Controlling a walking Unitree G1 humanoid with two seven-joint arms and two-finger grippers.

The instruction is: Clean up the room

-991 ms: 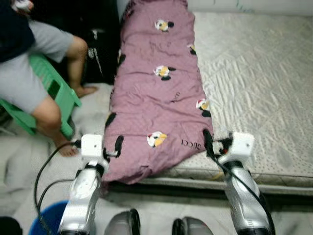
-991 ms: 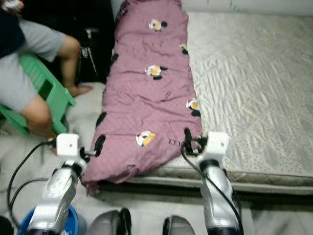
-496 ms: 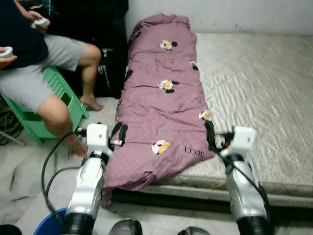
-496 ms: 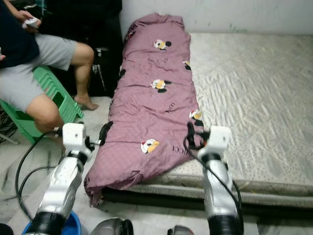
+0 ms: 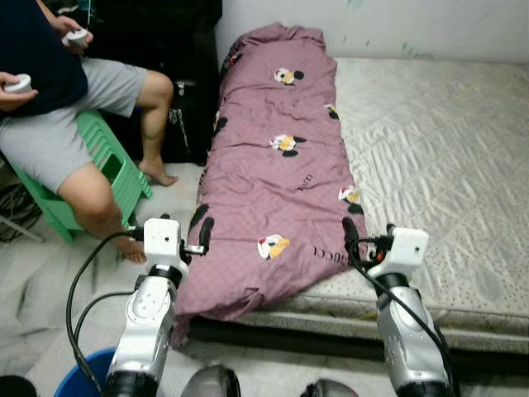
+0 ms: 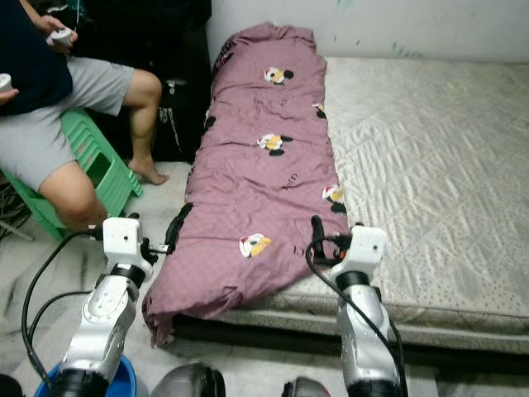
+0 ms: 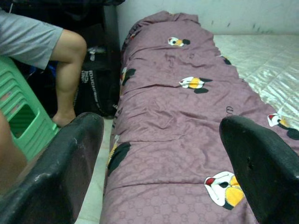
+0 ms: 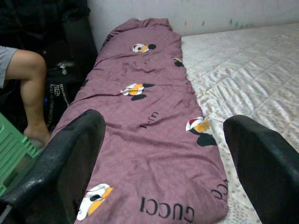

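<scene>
A mauve blanket (image 5: 277, 178) printed with cartoon mice lies lengthwise along the left edge of a white quilted mattress (image 5: 438, 165). Its near end droops over the mattress corner toward the floor. My left gripper (image 5: 202, 225) is open at the blanket's near left side, just off the mattress edge. In the left wrist view the left gripper (image 7: 161, 122) has its fingers spread wide with the blanket ahead of them. My right gripper (image 5: 350, 233) is open at the blanket's near right corner, over the mattress. The right wrist view shows the right gripper (image 8: 164, 119) holding nothing.
A person (image 5: 50, 124) sits on a green plastic stool (image 5: 120, 169) at the left, with one bare foot near my left arm. A black bag (image 5: 186, 124) stands between the stool and the mattress. A blue bucket (image 5: 78, 376) is on the floor at my lower left.
The whole picture has sharpened and shifted as the camera lifted, showing more of the wall. Both grippers stay open at the blanket's near end.
</scene>
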